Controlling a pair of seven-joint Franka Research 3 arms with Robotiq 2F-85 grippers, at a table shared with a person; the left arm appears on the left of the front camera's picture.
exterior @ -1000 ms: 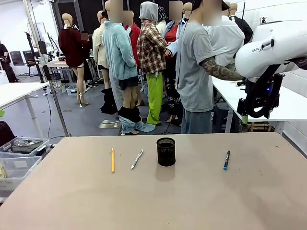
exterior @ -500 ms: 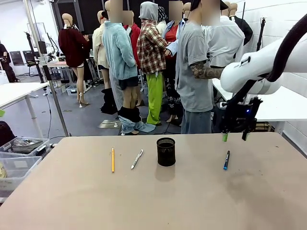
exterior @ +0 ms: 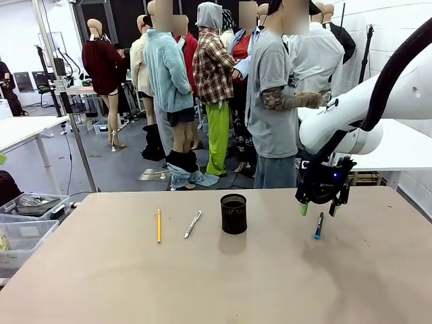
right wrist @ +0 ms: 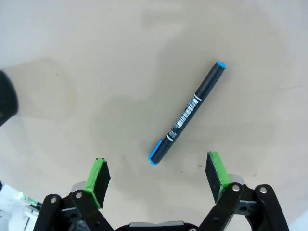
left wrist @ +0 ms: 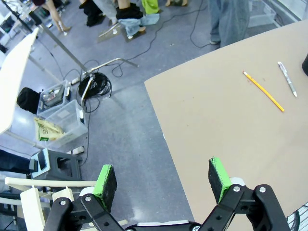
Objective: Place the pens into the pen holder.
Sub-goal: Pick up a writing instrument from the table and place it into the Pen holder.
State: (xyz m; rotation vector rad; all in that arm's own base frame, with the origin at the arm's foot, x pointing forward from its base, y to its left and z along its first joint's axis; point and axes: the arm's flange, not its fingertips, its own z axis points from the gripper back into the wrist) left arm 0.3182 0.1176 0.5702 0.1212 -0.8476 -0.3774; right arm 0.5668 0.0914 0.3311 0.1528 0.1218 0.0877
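Observation:
The black mesh pen holder (exterior: 233,213) stands upright near the middle of the table. Left of it lie a yellow pencil (exterior: 158,225) and a silver-white pen (exterior: 193,223). To its right lies a black marker with blue ends (exterior: 318,225). My right gripper (exterior: 319,209) hangs open just above that marker, fingers pointing down. From the right wrist the marker (right wrist: 187,112) lies diagonally ahead of the open right gripper (right wrist: 157,176), nothing between the pads. My left gripper (left wrist: 163,180) is open high over the table's corner, with the pencil (left wrist: 263,91) and pen (left wrist: 287,79) far off.
Several people stand beyond the far edge of the table (exterior: 202,290). Clear plastic bins (exterior: 27,216) sit on the floor at the left, seen also as storage bins (left wrist: 60,118) with cables from the left wrist. A white table (exterior: 398,145) stands at the back right.
My right arm has swung down and leftward from high at the right, bringing its open gripper to just above the blue-ended marker. The pens and holder have not moved.

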